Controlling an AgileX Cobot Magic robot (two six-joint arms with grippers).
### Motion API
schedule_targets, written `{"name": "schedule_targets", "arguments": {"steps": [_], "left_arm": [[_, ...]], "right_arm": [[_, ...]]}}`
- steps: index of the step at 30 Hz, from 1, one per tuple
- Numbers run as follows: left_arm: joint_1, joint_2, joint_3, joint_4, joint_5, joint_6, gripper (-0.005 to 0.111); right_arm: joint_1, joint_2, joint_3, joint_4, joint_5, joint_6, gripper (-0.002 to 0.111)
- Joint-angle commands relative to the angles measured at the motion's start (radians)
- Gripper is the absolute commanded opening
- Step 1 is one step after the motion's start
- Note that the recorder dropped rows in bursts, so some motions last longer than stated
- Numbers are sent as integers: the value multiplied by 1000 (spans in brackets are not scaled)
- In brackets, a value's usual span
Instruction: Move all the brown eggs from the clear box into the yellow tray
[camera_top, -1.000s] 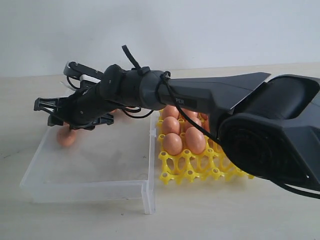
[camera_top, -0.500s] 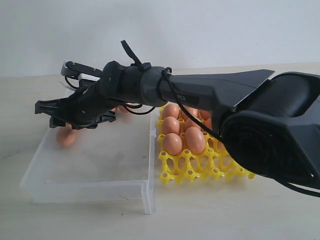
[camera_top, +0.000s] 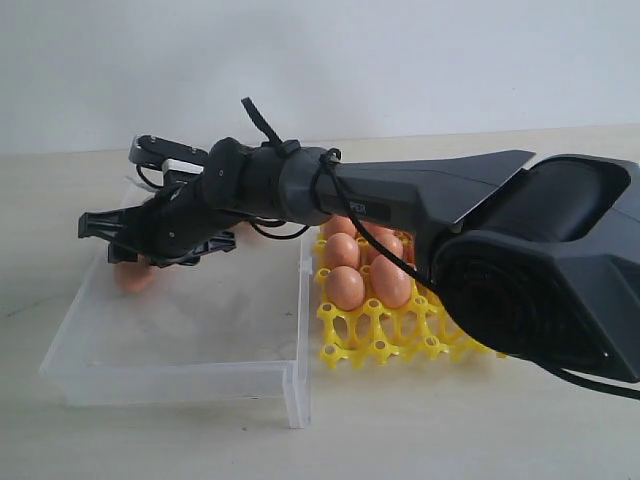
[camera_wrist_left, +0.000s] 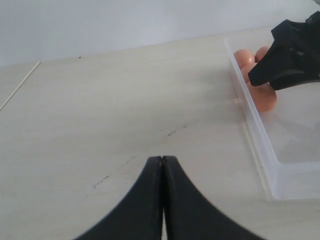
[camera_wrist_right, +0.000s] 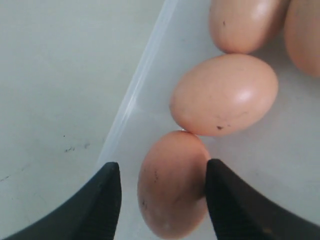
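Observation:
The clear box (camera_top: 180, 375) lies on the left and the yellow tray (camera_top: 400, 345) on the right, holding several brown eggs (camera_top: 345, 287). My right arm reaches across over the box's far left corner. Its gripper (camera_top: 104, 240) is open, jaws on either side of one brown egg (camera_wrist_right: 172, 185) on the box floor beside the wall (camera_wrist_right: 145, 75). A gap shows on one side of it. This egg touches a second egg (camera_wrist_right: 225, 95), and more eggs (camera_wrist_right: 245, 22) lie beyond. My left gripper (camera_wrist_left: 162, 159) is shut and empty over bare table outside the box (camera_wrist_left: 260, 135).
The pale wooden table (camera_top: 450, 430) runs around box and tray, with a white wall behind. The right arm's bulky black body (camera_top: 540, 270) hangs over the tray's right part. In the left wrist view, the right gripper (camera_wrist_left: 290, 65) covers eggs (camera_wrist_left: 262, 97) in the box corner.
The right gripper has dipped lower and shifted slightly right, down around the egg at the box's far left corner. Its jaws stay equally wide.

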Motion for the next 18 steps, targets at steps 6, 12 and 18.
{"name": "schedule_targets", "arguments": {"steps": [6,12,18], "left_arm": [[-6,1,-4,-2,-9,-5,0],[-6,1,-4,-2,-9,-5,0],[-6,1,-4,-2,-9,-5,0]], "right_arm": [[-5,45,-7,-5,-27,12,51],[-5,49,-7,-3,-38,12,28],[-3,-2,1,-100,9,12,0]]}}
